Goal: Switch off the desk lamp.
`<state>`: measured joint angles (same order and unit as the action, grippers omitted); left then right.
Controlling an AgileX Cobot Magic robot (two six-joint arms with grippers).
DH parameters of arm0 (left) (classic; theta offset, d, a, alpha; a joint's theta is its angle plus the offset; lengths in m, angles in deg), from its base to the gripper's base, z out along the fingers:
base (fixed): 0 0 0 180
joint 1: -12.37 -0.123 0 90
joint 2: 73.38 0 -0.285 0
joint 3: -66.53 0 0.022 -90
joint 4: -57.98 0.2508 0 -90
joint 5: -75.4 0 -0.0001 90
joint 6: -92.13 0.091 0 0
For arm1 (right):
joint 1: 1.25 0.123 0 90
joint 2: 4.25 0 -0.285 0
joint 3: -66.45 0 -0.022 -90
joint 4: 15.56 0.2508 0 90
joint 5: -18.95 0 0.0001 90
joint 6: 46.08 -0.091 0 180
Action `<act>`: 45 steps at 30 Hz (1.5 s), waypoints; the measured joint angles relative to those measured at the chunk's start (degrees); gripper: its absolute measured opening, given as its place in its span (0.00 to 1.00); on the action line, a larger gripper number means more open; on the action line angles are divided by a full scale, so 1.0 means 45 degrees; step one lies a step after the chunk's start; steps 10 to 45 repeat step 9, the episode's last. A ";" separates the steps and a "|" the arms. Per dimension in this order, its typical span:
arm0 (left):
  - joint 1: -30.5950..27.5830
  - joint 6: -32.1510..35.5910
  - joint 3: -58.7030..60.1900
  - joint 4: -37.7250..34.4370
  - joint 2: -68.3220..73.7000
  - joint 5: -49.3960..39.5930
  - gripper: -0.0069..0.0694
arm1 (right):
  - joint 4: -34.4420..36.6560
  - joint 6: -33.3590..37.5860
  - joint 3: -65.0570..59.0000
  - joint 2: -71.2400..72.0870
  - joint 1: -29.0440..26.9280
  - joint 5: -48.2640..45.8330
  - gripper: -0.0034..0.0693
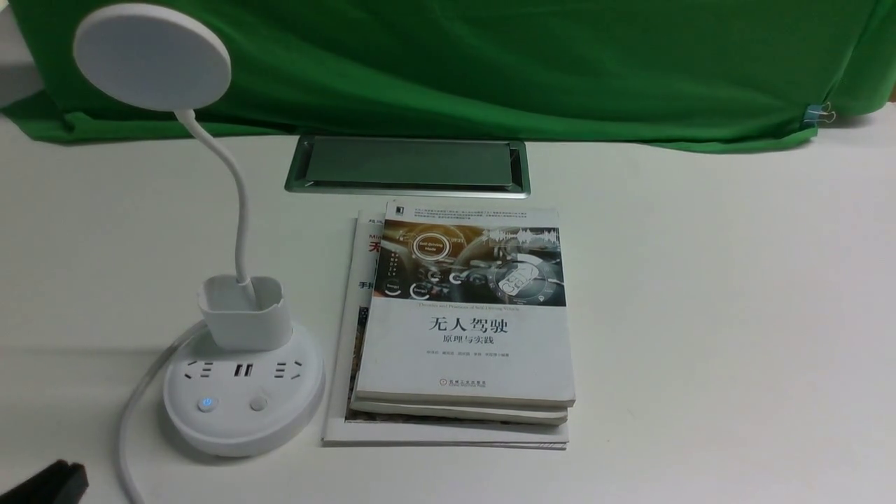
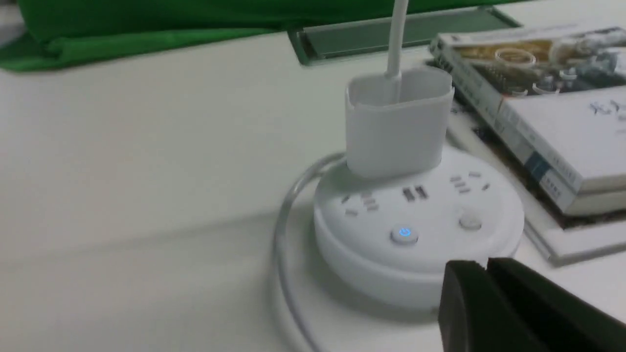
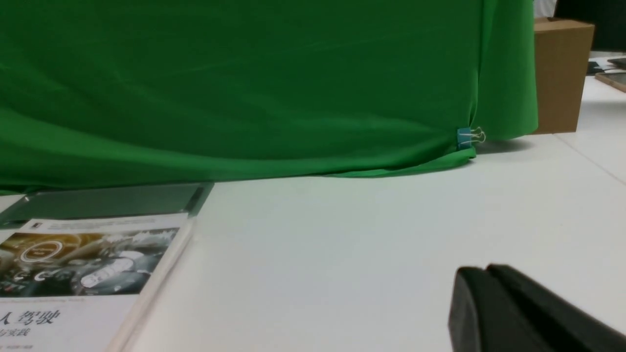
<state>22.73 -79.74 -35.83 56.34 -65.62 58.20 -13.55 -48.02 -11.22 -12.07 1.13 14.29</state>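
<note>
The white desk lamp [image 1: 241, 392] stands at the left of the table, with a flat round disc head [image 1: 152, 56], a thin bent neck, a small square cup [image 1: 245, 313] and a round base with sockets. One base button [image 1: 206, 404] glows blue; a plain button [image 1: 259, 402] sits beside it. In the left wrist view the base [image 2: 415, 230] lies just beyond my left gripper [image 2: 486, 266], which is shut and empty, short of the base's near rim. That gripper shows in the front view at the bottom left corner [image 1: 49, 483]. My right gripper [image 3: 486, 271] is shut and empty over bare table.
A stack of books [image 1: 465, 315] lies right beside the lamp base. A metal cable hatch [image 1: 407, 166] is set into the table behind them. Green cloth [image 1: 490, 63] hangs along the back. The lamp's white cord [image 1: 129, 427] curves along the table to the left of the base.
</note>
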 joint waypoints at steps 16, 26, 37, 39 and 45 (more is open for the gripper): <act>0.0000 0.0264 0.0000 -0.0453 -0.0015 0.0723 0.12 | 0.0000 0.0000 0.0000 0.0000 0.0000 0.0000 0.10; 0.0000 0.0264 0.0000 -0.0453 -0.0015 0.0723 0.12 | 0.0000 0.0000 0.0000 0.0000 0.0000 0.0000 0.10; 0.0000 0.0264 0.0000 -0.0453 -0.0015 0.0723 0.12 | 0.0000 0.0000 0.0000 0.0000 0.0000 0.0000 0.10; 0.0000 0.0264 0.0000 -0.0453 -0.0015 0.0723 0.12 | 0.0000 0.0000 0.0000 0.0000 0.0000 0.0000 0.10; 0.0000 0.0264 0.0000 -0.0453 -0.0015 0.0723 0.12 | 0.0000 0.0000 0.0000 0.0000 0.0000 0.0000 0.10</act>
